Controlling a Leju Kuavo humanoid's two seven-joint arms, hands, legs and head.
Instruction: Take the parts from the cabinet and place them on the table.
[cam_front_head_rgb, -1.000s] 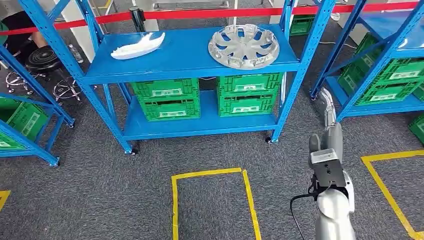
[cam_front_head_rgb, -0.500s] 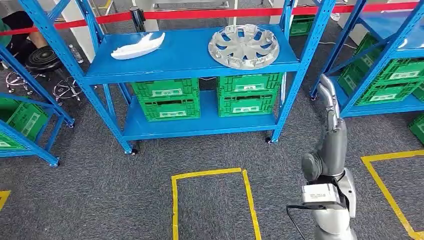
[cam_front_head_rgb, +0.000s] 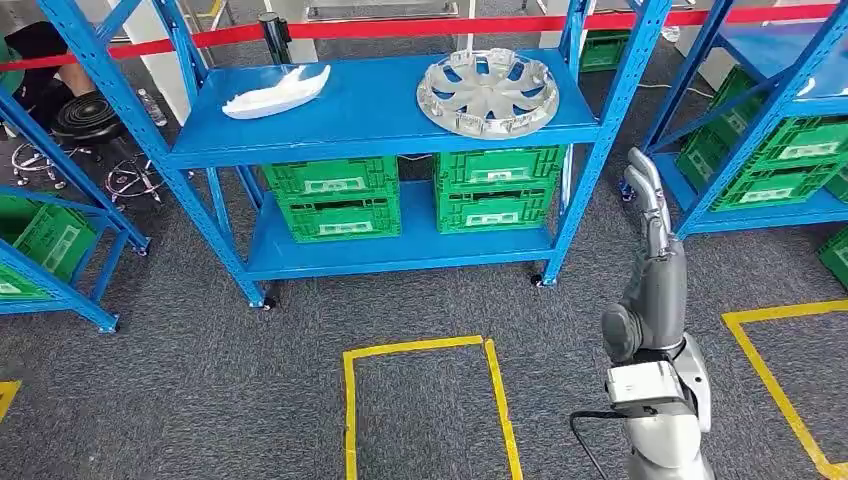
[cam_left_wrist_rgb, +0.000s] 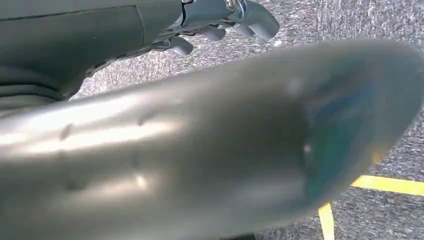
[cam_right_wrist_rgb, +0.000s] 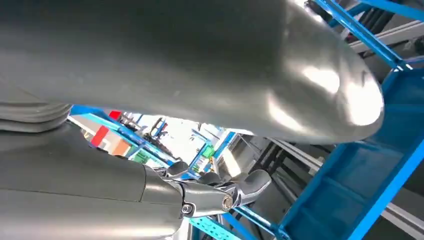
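Note:
A silver wheel cover (cam_front_head_rgb: 488, 92) lies flat on the right of the blue rack's top shelf (cam_front_head_rgb: 370, 115). A white moulded part (cam_front_head_rgb: 276, 92) lies on the same shelf at the left. My right hand (cam_front_head_rgb: 645, 188) is raised on its silver arm, fingers stretched up and holding nothing, in front of the rack's right post and well below and right of the wheel cover. The right wrist view shows the same hand (cam_right_wrist_rgb: 215, 192) empty against blue racking. My left hand (cam_left_wrist_rgb: 220, 22) hangs over grey carpet with loosely bent fingers, holding nothing.
Green crates (cam_front_head_rgb: 335, 198) (cam_front_head_rgb: 497, 188) fill the rack's lower shelf. A second blue rack (cam_front_head_rgb: 790, 130) with green crates stands at the right, another at the left (cam_front_head_rgb: 50, 240). A yellow tape square (cam_front_head_rgb: 425, 400) marks the carpet. Red barrier tape (cam_front_head_rgb: 400, 28) and a stool (cam_front_head_rgb: 85, 115) lie behind.
My right arm has swung slightly upward, and its hand has risen only a little, staying at about the height of the lower shelf's crates. The parts on the shelf are unmoved.

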